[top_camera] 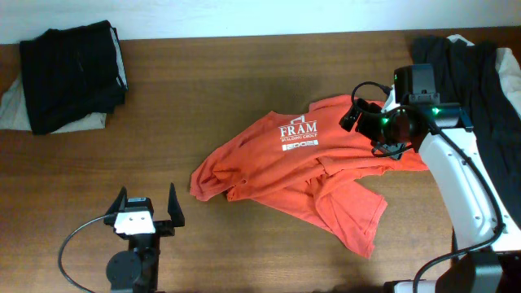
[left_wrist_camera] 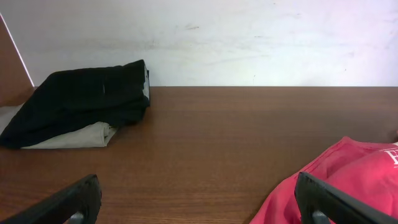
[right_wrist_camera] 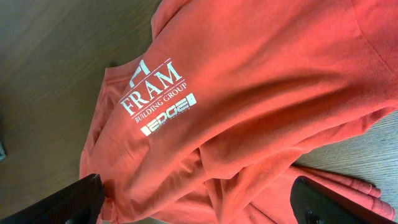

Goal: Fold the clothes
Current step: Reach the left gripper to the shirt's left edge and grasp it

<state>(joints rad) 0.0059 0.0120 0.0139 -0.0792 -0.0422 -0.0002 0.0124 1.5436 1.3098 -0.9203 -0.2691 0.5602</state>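
Left pincer wide, empty, well above bare desk at front left, near shirt left edge, not touching. Right pincer wide too, holding nothing, above shirt's right part beside logo; whether it touches cloth, cannot tell. Shirt rumpled, unfolded, right of desk centre, white FRAM print facing up, lower part spread toward front right. Black pile on beige cloth at back-left corner. Dark garment at right edge.
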